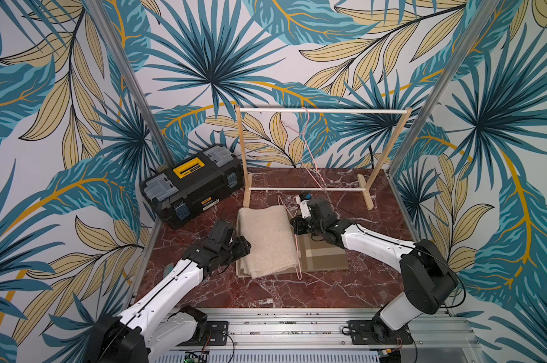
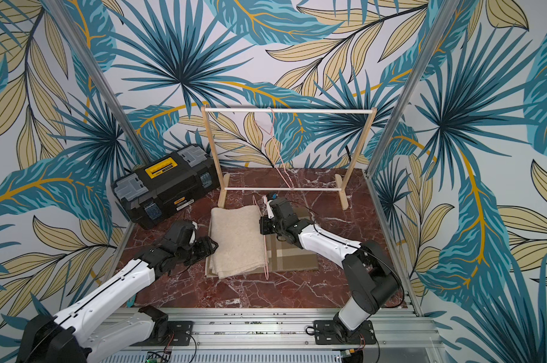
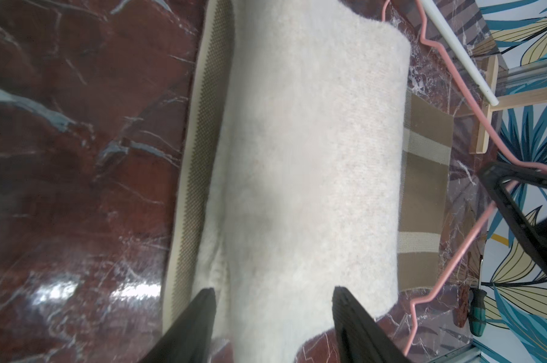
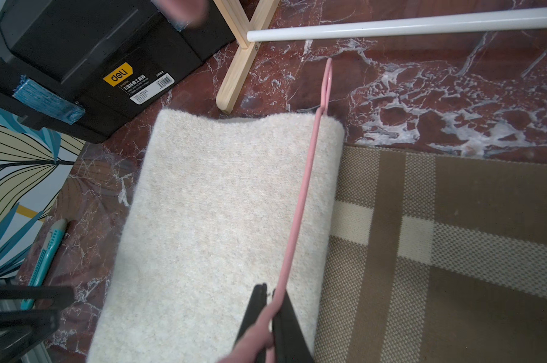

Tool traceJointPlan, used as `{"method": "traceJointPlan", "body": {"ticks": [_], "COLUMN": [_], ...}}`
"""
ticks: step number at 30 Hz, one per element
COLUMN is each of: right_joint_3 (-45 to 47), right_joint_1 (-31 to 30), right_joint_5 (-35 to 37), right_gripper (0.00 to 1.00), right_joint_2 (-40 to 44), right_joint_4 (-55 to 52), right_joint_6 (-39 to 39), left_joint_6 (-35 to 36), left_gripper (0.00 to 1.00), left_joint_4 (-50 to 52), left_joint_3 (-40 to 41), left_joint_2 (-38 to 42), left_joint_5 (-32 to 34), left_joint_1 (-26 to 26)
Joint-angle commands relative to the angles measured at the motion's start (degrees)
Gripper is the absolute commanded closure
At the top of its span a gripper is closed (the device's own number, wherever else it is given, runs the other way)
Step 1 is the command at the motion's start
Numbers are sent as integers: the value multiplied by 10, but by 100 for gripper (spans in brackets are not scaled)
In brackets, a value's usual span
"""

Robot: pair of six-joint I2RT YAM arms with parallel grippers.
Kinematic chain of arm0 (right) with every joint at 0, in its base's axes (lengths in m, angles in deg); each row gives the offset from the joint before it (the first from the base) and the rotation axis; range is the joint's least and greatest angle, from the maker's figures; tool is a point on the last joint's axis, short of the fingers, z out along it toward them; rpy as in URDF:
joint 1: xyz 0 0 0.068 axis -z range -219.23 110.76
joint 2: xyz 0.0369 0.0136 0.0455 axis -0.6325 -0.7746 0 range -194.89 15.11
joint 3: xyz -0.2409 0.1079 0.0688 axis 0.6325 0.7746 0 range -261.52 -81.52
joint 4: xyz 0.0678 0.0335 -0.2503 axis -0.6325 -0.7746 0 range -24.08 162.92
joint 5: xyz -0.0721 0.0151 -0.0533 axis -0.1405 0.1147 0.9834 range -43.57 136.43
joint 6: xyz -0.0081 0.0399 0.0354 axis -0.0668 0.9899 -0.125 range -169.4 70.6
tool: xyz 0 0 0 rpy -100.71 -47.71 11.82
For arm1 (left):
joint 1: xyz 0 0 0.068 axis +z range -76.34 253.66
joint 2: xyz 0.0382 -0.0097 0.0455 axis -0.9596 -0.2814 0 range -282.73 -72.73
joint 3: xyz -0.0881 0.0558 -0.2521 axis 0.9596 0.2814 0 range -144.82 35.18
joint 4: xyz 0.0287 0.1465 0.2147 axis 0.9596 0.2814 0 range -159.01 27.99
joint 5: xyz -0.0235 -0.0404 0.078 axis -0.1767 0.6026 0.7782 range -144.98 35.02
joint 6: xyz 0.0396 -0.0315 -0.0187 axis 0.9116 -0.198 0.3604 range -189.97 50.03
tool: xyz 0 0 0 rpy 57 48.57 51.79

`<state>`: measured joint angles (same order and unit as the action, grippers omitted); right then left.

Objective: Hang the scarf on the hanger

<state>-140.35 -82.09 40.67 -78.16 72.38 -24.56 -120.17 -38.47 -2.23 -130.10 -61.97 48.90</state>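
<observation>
The cream scarf (image 1: pixel 267 242) (image 2: pixel 237 242) lies folded on a brown checked mat (image 1: pixel 325 257). A pink wire hanger (image 1: pixel 298 261) (image 4: pixel 303 195) runs along the scarf's right edge, from near the rack foot to the mat's front. My right gripper (image 1: pixel 297 232) (image 4: pixel 270 289) is shut on the hanger's wire, above the scarf (image 4: pixel 215 220). At the scarf's left edge my left gripper (image 1: pixel 243 248) (image 3: pixel 273 292) stands open, its fingers apart over the fabric (image 3: pixel 313 157) and clamping nothing. In the left wrist view the hanger (image 3: pixel 454 267) shows beyond the scarf's far side.
A wooden rack (image 1: pixel 322 110) with a white bar stands at the back, with a second pink hanger (image 1: pixel 306 147) hooked on it. A black toolbox (image 1: pixel 193 182) sits at the back left. A teal-handled tool (image 4: pixel 46 248) lies on the marble by the left wall.
</observation>
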Motion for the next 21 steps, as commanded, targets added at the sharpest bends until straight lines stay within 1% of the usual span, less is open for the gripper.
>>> {"method": "traceJointPlan", "body": {"ticks": [1,2,4,7,12,14,15,16,18,21], "right_joint_3": [-2,-4,-7,-10,-10,-10,-10,-9,-9,-8], "right_joint_1": [2,2,2,2,2,2,2,2,2,2], "right_joint_5": [24,23,22,22,24,25,26,26,29,37], "right_gripper": [100,100,100,100,100,100,100,100,100,100], "right_joint_2": [-21,-25,-29,-31,-28,-26,-26,-25,-22,-15], "right_joint_4": [-30,-29,-30,-30,-33,-34,-35,-36,-40,-44], "right_joint_6": [-13,-14,-14,-14,-12,-11,-11,-11,-12,-12], "left_joint_6": [-54,-76,-96,-107,-97,-94,-93,-88,-80,-65], "left_gripper": [37,37,37,38,37,38,41,48,66,90], "left_joint_4": [38,18,-6,-43,-98,-126,-138,-156,-164,-159], "left_joint_3": [35,54,70,78,70,66,62,59,52,56], "left_joint_2": [33,34,27,12,-36,-56,-64,-75,-95,-115], "left_joint_5": [23,24,29,35,45,50,50,48,38,18], "left_joint_1": [-32,-54,-83,-107,-115,-115,-116,-115,-115,-115]}}
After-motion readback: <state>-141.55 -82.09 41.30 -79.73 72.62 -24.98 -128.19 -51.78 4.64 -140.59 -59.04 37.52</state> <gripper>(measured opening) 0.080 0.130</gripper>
